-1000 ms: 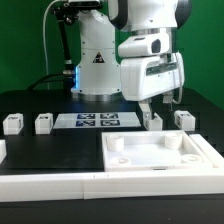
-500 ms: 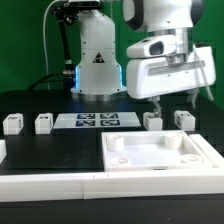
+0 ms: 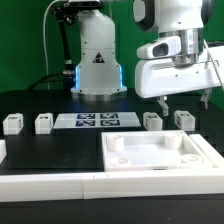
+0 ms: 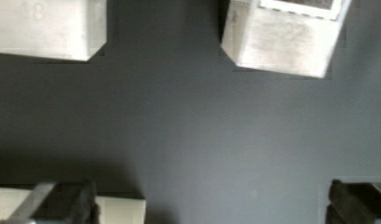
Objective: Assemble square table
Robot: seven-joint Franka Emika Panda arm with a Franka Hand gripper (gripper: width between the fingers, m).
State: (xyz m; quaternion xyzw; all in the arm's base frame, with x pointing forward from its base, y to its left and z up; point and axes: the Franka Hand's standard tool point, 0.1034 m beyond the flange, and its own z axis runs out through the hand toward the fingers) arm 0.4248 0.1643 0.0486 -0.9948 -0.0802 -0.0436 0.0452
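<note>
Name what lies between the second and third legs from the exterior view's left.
The marker board separates second leg and third leg, in the exterior view.

- The tabletop (image 3: 40, 150) is matte black.
- The square top (image 3: 160, 152) is plain white.
- The legs (image 3: 43, 123) are white, with black-and-white square tags.
- The marker board (image 3: 94, 121) is white, printed with black-and-white tags.
- The gripper (image 3: 186, 100) has a white body and dark jaws.
- The arm's base (image 3: 97, 60) is white, with a black emblem and a blue glow.
- The backdrop (image 3: 25, 40) is green.
</note>
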